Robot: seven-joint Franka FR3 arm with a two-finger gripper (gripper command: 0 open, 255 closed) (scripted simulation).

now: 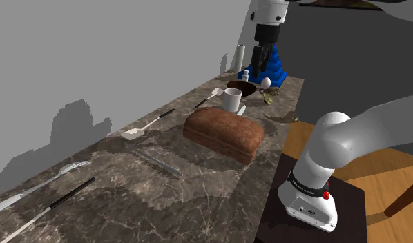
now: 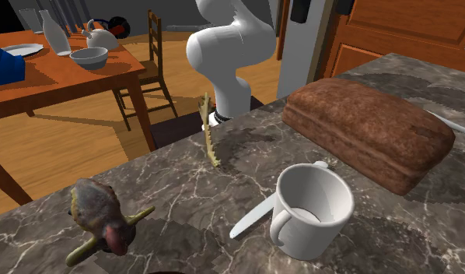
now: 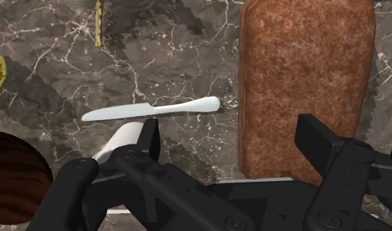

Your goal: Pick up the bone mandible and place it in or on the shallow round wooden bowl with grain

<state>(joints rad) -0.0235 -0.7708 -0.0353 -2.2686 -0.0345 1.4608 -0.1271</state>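
Shoulder view: long dark marble counter w/ white veins, grey wall behind, wood floor by the stand. Thin yellowish toothed bone mandible sits near the counter edge by the arm base. Its long axis runs approx. parallel to the rectangular brown bread loaf, one end roughly twd the white mug. All-black gripper hovers over the mug, fingers apart, holding nothing. Dark-grained round wooden bowl is just beside.

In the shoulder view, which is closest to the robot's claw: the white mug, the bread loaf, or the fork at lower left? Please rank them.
1. White mug, at the far end of the counter, just below the open gripper.
2. Bread loaf, mid-counter.
3. Fork, at the near end, the view's lower left.
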